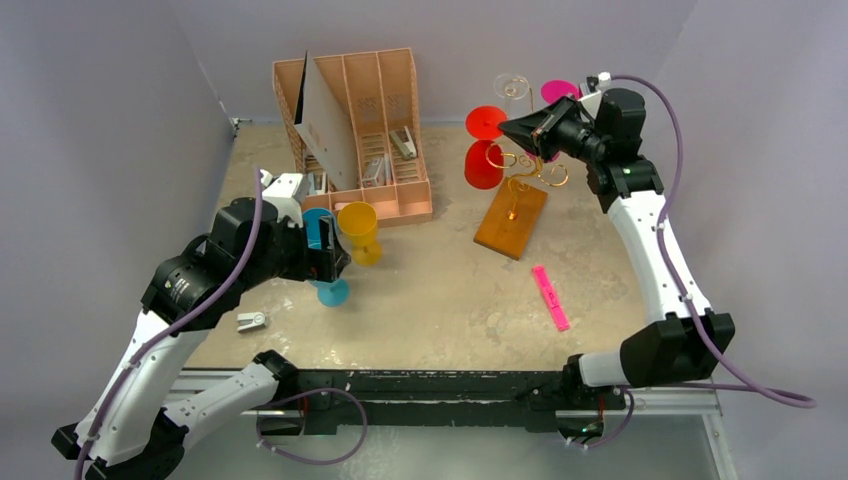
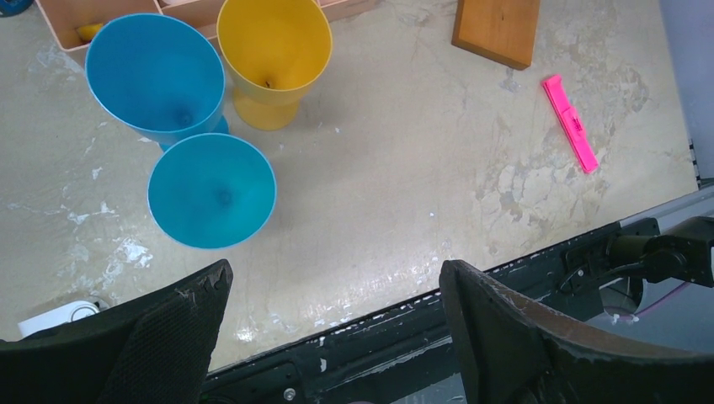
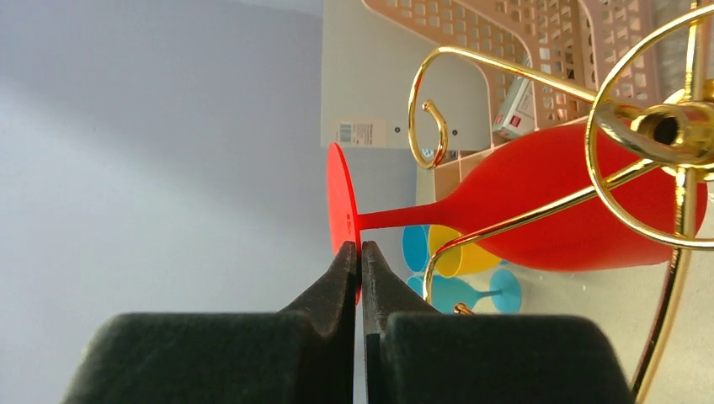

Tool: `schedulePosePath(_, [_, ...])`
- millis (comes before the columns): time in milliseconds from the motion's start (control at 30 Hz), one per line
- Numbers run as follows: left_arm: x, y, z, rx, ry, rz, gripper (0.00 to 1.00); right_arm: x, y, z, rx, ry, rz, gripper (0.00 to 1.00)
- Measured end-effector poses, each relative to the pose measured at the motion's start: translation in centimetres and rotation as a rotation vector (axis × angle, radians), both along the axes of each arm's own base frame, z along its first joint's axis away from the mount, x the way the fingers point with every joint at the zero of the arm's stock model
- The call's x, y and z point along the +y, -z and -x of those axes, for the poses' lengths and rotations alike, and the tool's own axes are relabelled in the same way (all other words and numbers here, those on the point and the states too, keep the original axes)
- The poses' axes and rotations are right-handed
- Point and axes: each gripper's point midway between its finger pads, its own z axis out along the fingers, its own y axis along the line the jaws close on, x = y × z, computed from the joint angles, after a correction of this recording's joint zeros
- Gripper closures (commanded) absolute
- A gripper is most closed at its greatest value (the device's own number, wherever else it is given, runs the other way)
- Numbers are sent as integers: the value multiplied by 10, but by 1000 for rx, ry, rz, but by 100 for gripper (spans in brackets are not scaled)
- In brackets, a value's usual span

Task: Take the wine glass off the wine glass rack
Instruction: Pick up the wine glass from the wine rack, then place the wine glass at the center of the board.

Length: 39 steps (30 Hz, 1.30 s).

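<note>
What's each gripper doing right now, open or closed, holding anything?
Left gripper: open, holding nothing.
Right gripper: closed on the foot of the red wine glass.

The worktop (image 1: 450,290) is a beige, mottled slab with pale scuffs, edged along the bottom of the top view by a black rail (image 1: 420,385). At upper centre a pink-tan file organiser (image 1: 395,130) stands on it. Just below that, left of centre, a yellow glass (image 1: 358,230) stands upright beside a blue glass (image 2: 156,76), with a second blue glass (image 2: 212,189) close by. Right of centre sits the wine glass rack (image 1: 511,222) on its flat wooden base. A pink marker (image 1: 550,298) lies lower right, and a small white object (image 1: 251,321) lies lower left.
</note>
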Motion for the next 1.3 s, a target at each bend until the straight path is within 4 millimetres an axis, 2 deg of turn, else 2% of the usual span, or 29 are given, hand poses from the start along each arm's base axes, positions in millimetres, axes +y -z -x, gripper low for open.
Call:
schedulePosePath(233, [-1, -1, 1, -1, 4, 10, 8, 12, 6, 2, 2, -105, -3, 100])
schedulePosePath(400, [-2, -2, 0, -3, 6, 13, 8, 24, -1, 6, -33, -187, 12, 100])
schedulePosePath(500, [-3, -2, 1, 0, 4, 17, 8, 41, -9, 16, -73, -262, 49, 100])
schedulePosePath(667, [-3, -2, 1, 1, 3, 19, 8, 77, -13, 48, -153, -407, 138, 100])
schedulePosePath(867, [-3, -4, 1, -4, 1, 31, 8, 107, -3, 83, -231, -566, 204, 100])
schedulePosePath(1100, [-15, -22, 5, -57, 57, 112, 13, 125, 24, 137, -332, -712, 272, 100])
schedulePosePath(1300, [-42, -49, 14, -123, 203, 245, 17, 138, 49, 183, -460, -834, 306, 100])
